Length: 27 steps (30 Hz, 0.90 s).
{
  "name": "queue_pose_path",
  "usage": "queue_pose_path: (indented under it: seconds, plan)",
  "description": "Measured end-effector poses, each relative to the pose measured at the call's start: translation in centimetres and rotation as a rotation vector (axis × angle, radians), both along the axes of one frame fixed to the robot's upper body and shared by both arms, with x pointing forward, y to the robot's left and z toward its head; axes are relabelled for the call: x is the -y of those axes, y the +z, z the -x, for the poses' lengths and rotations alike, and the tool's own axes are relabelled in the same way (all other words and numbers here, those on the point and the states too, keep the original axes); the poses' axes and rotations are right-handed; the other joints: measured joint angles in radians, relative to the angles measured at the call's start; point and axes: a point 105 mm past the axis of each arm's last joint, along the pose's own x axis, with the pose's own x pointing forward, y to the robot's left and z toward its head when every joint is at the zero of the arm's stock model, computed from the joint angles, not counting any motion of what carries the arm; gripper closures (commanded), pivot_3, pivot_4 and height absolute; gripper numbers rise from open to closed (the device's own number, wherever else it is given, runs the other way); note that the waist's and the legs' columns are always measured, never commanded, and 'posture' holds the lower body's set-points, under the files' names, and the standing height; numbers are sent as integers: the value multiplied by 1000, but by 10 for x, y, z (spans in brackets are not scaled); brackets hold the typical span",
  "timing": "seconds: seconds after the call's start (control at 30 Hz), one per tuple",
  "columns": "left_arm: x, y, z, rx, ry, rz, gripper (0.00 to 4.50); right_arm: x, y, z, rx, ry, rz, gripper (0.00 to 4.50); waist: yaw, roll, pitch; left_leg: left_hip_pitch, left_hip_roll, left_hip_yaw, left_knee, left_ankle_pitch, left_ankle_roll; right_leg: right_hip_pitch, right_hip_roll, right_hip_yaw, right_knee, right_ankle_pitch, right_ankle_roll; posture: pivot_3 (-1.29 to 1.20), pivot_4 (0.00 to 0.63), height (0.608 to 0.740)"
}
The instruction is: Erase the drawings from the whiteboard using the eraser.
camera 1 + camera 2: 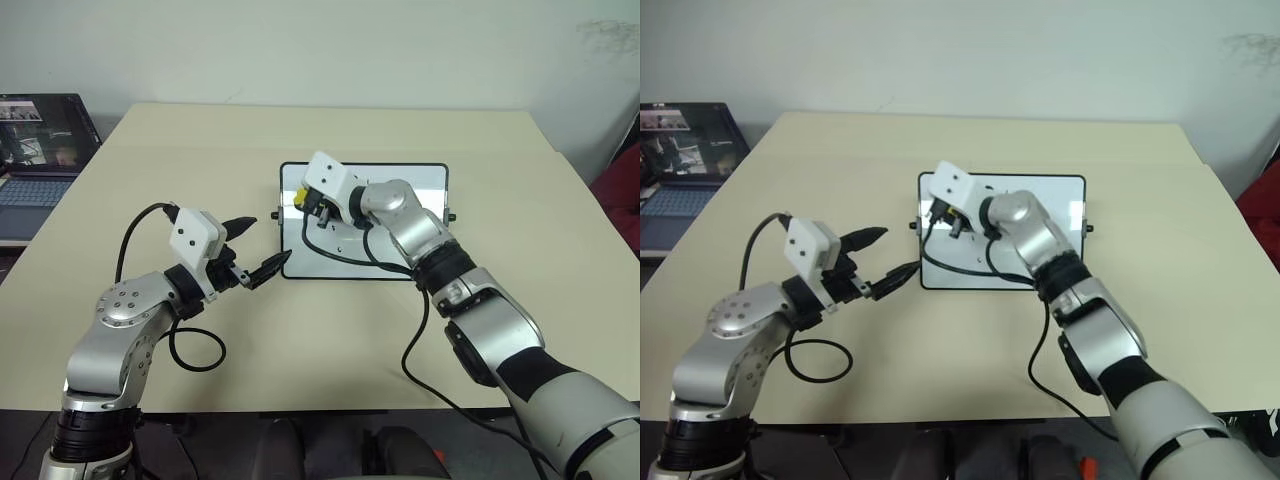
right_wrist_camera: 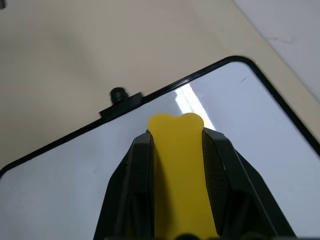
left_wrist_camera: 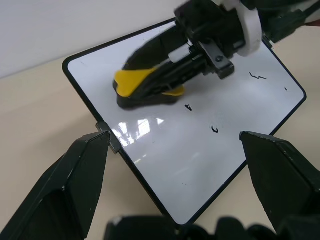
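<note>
While the whiteboard [image 1: 425,180] lies at the centre of the head view on the beige table [image 1: 300,340], the right gripper [image 1: 305,200] reaches over its left part, clamped on the yellow eraser [image 1: 300,197]. Lower left of the board, the left gripper [image 1: 255,248] hangs with its fingers spread, holding nothing, its lower tip just beside the board's corner. A laptop [image 1: 35,150] sits at the left edge.

Across the left wrist view, the eraser [image 3: 145,87] sits at upper centre on the board, with the drawings [image 3: 215,130] scattered to its right.

Seen from the right wrist, the eraser [image 2: 182,170] fills the lower centre between two black fingers [image 2: 132,190], over the board [image 2: 250,125].
</note>
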Motion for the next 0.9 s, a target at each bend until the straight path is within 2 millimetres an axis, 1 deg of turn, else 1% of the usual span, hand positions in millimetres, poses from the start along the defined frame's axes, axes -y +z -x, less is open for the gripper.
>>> queue_pose_path:
  seconds: [0.17,0.37,0.57,0.77,0.83,0.9]
  plan:
    - [0,0,0,2,-1,1,0,3,11,2,-21,-31,-26,3507,0,0,1,-4,0,-1,0,0,0,-4,0,0,-1,0,0,0,150,740]
    - [2,-1,0,-1,-7,0,0,11,32,-11,56,-116,-69,3510,0,0,1,-7,0,1,-3,0,0,-8,0,2,-2,0,0,0,150,740]
    - [3,-2,0,-4,-12,1,0,12,31,-14,71,-130,-81,3512,0,0,1,-7,0,1,-3,0,0,-8,0,2,-2,0,0,0,150,740]
    - [3,-3,1,-7,-11,2,0,14,24,-3,39,-114,-121,3512,-2,0,2,-7,0,2,-4,0,0,-9,0,3,-2,0,0,0,150,740]
    - [3,-5,2,-12,-10,3,0,18,24,1,25,-122,-141,3513,-1,0,2,-12,0,2,-4,0,0,-13,0,3,-2,0,0,0,150,740]
    - [3,-7,3,-19,-9,4,0,24,29,11,26,-117,-161,3513,1,0,2,-17,0,2,-3,0,0,-19,0,3,-2,0,0,0,150,740]
